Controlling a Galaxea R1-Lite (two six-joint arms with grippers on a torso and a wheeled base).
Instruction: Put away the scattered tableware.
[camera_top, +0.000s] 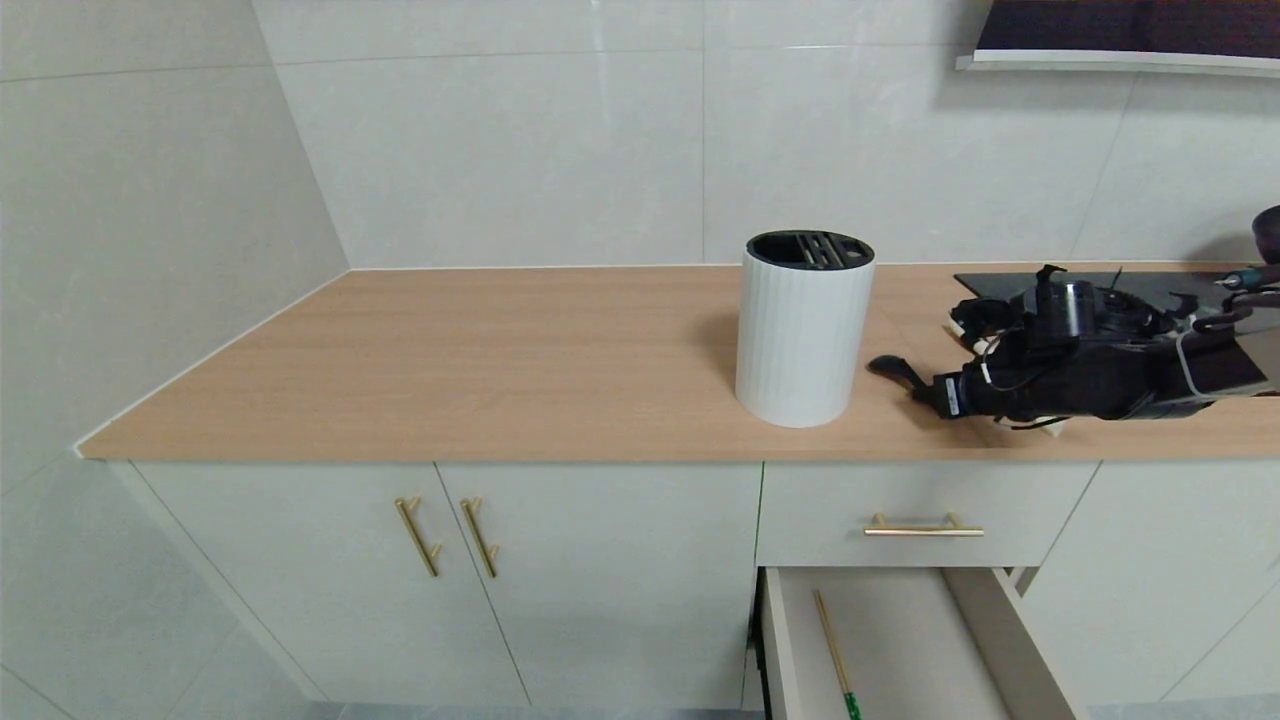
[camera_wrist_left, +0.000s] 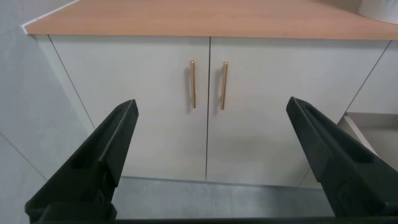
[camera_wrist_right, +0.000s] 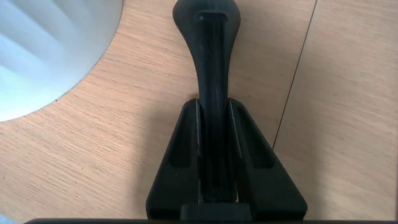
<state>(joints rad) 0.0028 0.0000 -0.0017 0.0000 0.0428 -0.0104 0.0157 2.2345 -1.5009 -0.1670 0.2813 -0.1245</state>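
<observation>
Nearest, in the open drawer (camera_top: 988, 630), one chopstick (camera_top: 832, 650). Low before the cabinet doors (camera_wrist_left: 124, 74), left claw (camera_wrist_left: 211, 106) spread wide, empty. Up on the bench (camera_top: 500, 370), right claw (camera_top: 925, 385) pinching a black utensil (camera_top: 893, 368), held flat, long axis aimed at the white holder (camera_top: 803, 340) just beside. Likely needs lifting and tipping upright.

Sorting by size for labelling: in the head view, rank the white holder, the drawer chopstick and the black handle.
1. White holder.
2. Chopstick, long but thin, reaching the picture's edge.
3. Black handle, mostly hidden in the right gripper.
</observation>
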